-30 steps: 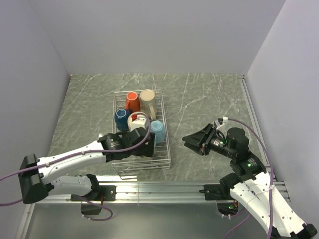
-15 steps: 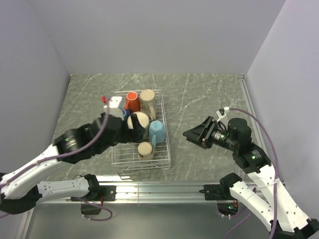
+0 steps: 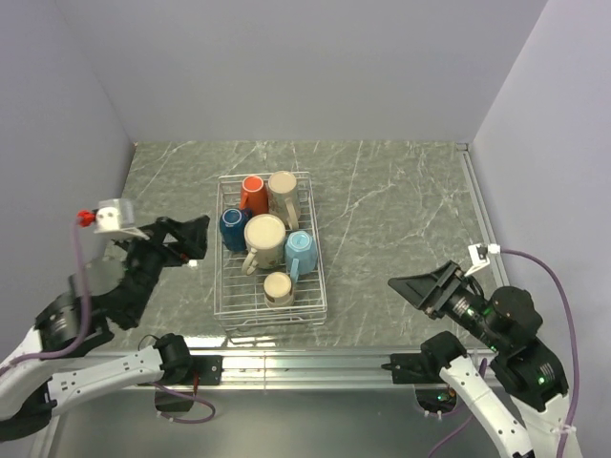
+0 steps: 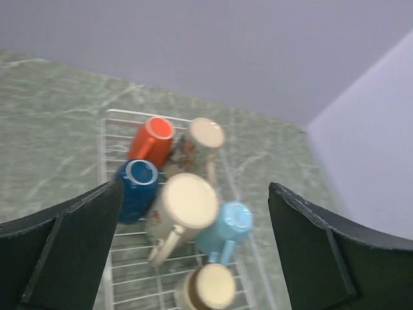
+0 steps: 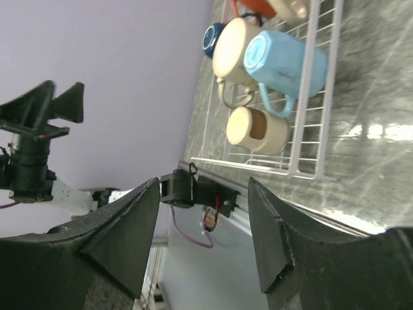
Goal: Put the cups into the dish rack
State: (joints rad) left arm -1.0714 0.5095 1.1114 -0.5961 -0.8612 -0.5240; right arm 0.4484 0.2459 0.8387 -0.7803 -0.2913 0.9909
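The white wire dish rack [image 3: 313, 215] holds six cups: orange-red [image 3: 253, 194], tall beige [image 3: 284, 194], dark blue [image 3: 233, 229], a large cream one [image 3: 265, 239], light blue [image 3: 300, 253] and a small tan one [image 3: 278, 287]. My left gripper [image 3: 196, 241] is open and empty, raised to the left of the rack. Its wrist view looks down on the rack [image 4: 103, 161] and the cream cup [image 4: 187, 201] between its open jaws [image 4: 195, 187]. My right gripper [image 3: 406, 291] is open and empty, right of the rack, near the front edge. Its wrist view [image 5: 203, 184] shows the light blue cup [image 5: 284, 61] and the small tan cup [image 5: 258, 129].
Grey walls close the marble table on the left, back and right. An aluminium rail [image 3: 315, 363] with the arm bases runs along the near edge. Bare table surface lies to the left [image 3: 162, 191] and right [image 3: 401, 200] of the rack.
My left arm has pulled back from over the rack, up and to the left, with its jaws empty, leaving the cream and small tan cups uncovered. My right gripper has drawn back toward the near right.
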